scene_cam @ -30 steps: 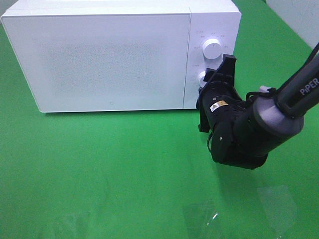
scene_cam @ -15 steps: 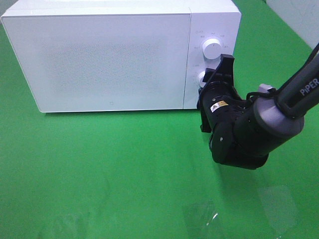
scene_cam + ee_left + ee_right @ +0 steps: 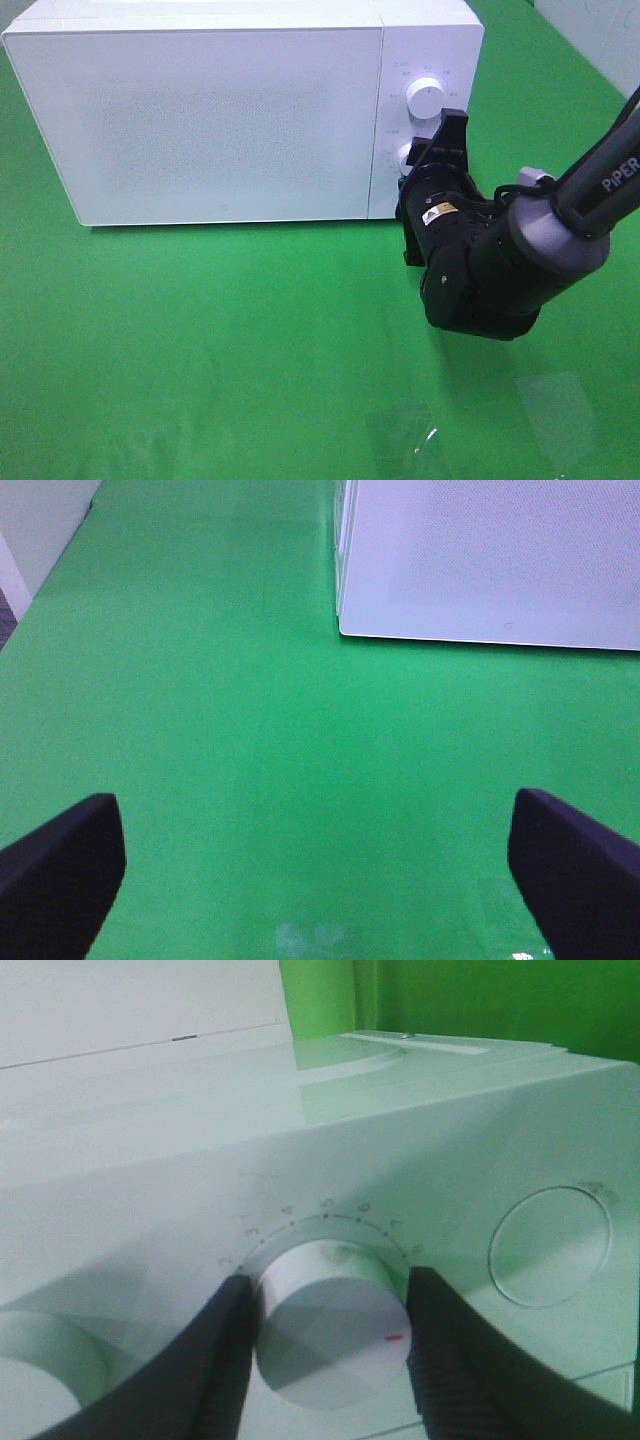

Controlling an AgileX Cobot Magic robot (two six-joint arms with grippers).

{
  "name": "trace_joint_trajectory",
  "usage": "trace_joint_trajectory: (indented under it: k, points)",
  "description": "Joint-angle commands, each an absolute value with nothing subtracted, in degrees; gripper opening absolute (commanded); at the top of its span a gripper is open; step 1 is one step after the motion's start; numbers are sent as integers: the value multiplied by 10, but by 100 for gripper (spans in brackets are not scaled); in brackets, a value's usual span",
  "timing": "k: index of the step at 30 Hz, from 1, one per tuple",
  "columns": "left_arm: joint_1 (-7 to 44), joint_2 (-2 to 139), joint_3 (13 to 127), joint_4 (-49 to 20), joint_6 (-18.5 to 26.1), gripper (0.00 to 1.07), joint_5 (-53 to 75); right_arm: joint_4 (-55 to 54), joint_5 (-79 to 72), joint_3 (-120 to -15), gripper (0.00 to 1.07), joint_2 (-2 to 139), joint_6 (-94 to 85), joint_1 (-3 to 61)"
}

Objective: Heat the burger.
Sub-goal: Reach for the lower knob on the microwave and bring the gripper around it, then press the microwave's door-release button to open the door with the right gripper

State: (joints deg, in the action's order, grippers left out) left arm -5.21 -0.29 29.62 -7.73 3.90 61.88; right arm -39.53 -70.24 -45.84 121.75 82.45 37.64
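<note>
Two end effectors inspected: we find the right end effector (image 3: pixel 328 1290) pinching the lower dial (image 3: pixel 320 1335) of the microwave (image 3: pixel 240 110), evidently to set heating, and the left end effector (image 3: pixel 318 865) spread over the desk (image 3: pixel 200 330). We see no burger; presumably it sits behind the closed door (image 3: pixel 150 150).

Glossy white microwave (image 3: pixel 200 120), glossy green table (image 3: pixel 200 350).

The microwave (image 3: pixel 230 110) is white, its door (image 3: pixel 200 125) faintly speckled grey. The knob (image 3: pixel 325 1325) between the black, ribbed fingers (image 3: pixel 225 1360) of the right end effector (image 3: pixel 430 160) is white with a small red mark (image 3: pixel 394 1338), ringed by grey numerals. That end effector carries a yellow label (image 3: pixel 440 212). The left end effector (image 3: pixel 320 870) is black. Beneath both, the worktop (image 3: pixel 220 340) is plain green.
</note>
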Motion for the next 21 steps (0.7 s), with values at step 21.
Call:
trace_joint_trajectory:
  k: [21]
  points:
    - [-54,-12,296,-81,39,98,611,-413,-819,-474,60,1213,724,380]
